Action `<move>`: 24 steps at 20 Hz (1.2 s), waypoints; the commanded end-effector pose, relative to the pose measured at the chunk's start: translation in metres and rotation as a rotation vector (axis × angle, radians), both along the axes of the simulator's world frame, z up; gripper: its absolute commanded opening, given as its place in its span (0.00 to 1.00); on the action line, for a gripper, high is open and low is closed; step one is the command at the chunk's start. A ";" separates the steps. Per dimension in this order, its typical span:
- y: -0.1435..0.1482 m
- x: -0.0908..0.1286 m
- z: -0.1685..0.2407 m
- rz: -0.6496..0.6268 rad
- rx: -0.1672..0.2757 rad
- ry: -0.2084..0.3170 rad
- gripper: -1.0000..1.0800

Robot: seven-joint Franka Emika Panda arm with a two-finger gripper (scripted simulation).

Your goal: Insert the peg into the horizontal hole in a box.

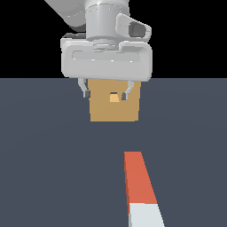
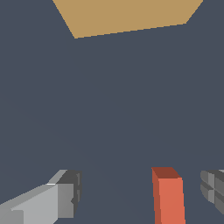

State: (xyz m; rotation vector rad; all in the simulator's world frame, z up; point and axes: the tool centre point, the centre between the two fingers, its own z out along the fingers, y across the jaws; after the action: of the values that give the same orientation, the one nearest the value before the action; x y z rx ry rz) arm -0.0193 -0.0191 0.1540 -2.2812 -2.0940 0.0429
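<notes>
Nearest you in the exterior view lies the peg (image 1: 141,190) on the dark floor (image 1: 48,168), white end toward the camera, orange end pointing at the box (image 1: 114,111), well apart from it. The box stands farther back, its hole (image 1: 115,98) facing you. Your gripper (image 1: 107,93) hangs in front of the box's upper face, fingers (image 2: 65,194) spread, holding nothing. In the wrist view the peg's orange end sits between them.
</notes>
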 end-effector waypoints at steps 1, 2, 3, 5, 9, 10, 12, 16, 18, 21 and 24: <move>0.000 0.000 0.000 0.000 0.000 0.000 0.96; 0.000 0.000 0.000 0.000 0.000 0.000 0.96; -0.002 0.000 -0.001 0.000 0.000 0.000 0.96; -0.006 0.001 -0.002 0.002 -0.001 -0.001 0.96; -0.022 0.004 -0.009 0.006 -0.002 -0.005 0.96; -0.028 0.005 -0.011 0.008 -0.003 -0.006 0.96; -0.042 0.008 -0.017 0.011 -0.004 -0.009 0.96; -0.077 0.015 -0.030 0.021 -0.006 -0.017 0.96; -0.097 0.019 -0.038 0.026 -0.008 -0.021 0.96; -0.126 0.027 -0.049 0.034 -0.009 -0.028 0.96; -0.156 0.034 -0.060 0.041 -0.011 -0.035 0.96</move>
State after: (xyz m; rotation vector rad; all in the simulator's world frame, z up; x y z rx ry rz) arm 0.0113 -0.1599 0.0995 -2.2636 -2.1550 0.0197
